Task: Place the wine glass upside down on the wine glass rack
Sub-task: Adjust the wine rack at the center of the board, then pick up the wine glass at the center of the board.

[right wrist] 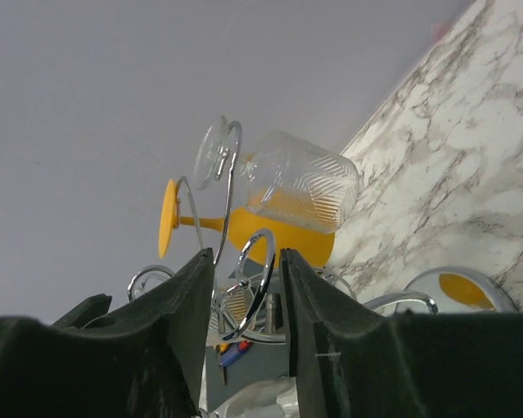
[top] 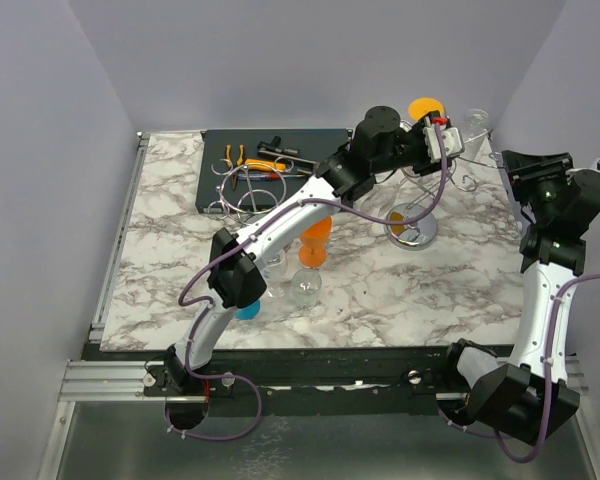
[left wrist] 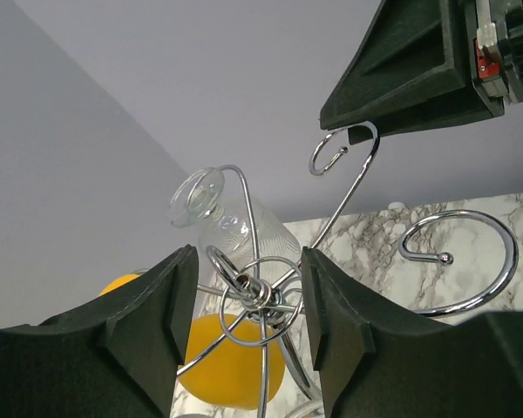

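Glass (right wrist: 301, 187) is seen hung upside down on rack (top: 412, 232), left pincer (left wrist: 247, 274) parted wide, right pincer (right wrist: 247, 266) parted narrowly, nothing held; only withdrawal is judged left.

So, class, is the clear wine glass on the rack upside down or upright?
Upside down: the clear wine glass hangs with its foot caught in a hook of the rack, bowl pointing toward the marble table.

Count on inspection: two wire racks (top: 412, 232); two orange glasses (top: 426, 106); at least two clear glasses (top: 477, 122); one black tray (top: 310, 145).
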You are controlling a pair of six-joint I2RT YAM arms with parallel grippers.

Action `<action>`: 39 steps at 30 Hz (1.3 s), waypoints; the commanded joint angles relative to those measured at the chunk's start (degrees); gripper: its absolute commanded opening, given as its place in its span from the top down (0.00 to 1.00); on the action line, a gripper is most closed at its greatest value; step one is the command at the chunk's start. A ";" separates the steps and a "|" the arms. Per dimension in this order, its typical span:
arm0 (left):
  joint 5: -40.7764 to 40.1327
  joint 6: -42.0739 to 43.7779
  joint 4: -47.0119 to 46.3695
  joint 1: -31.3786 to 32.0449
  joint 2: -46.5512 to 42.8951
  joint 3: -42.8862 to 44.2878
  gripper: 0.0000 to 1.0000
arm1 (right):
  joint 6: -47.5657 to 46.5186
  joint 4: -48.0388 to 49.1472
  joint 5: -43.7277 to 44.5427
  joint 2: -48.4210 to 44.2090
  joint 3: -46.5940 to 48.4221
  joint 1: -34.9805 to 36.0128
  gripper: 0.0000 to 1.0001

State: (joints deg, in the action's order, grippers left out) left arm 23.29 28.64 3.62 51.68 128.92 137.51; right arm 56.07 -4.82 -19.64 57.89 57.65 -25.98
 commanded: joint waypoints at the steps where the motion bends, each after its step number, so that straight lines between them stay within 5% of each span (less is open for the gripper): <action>1: -1.32 -0.63 -0.19 0.37 -4.54 -1.34 0.43 | -2.65 -3.13 -0.84 0.59 3.94 -0.03 0.53; 13: -2.99 -7.46 0.24 0.27 -9.73 -2.40 0.31 | -7.73 -9.76 2.17 -0.91 10.99 0.02 0.23; 18: -6.36 -14.76 1.04 -1.06 -12.39 -2.24 0.14 | -8.56 -10.72 1.35 -1.40 12.55 -0.02 0.06; 21: -6.90 -23.85 2.25 -4.05 -13.91 -1.64 0.01 | -10.31 -11.04 1.02 -1.33 15.23 0.04 0.05; 23: -7.86 -27.70 3.94 -6.02 -15.85 -2.58 0.01 | -11.04 -9.47 -0.96 -0.78 17.52 0.05 0.05; 31: -9.70 -20.98 21.02 -10.55 -27.53 -10.95 0.01 | -15.30 -11.91 -5.41 7.14 33.41 3.66 0.02; 34: -8.70 -21.84 25.19 -13.32 -32.90 -15.95 0.01 | -18.78 -12.18 -4.07 11.25 39.44 12.23 0.00; 39: -11.28 -23.04 29.69 -18.25 -41.66 -23.37 0.01 | -34.71 -24.53 15.57 27.02 61.35 43.67 0.00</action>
State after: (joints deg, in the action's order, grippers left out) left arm 15.25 6.87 26.74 37.41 94.24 119.07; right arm 34.96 -19.73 -16.03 75.02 106.24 -0.93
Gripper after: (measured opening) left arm 0.986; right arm 0.996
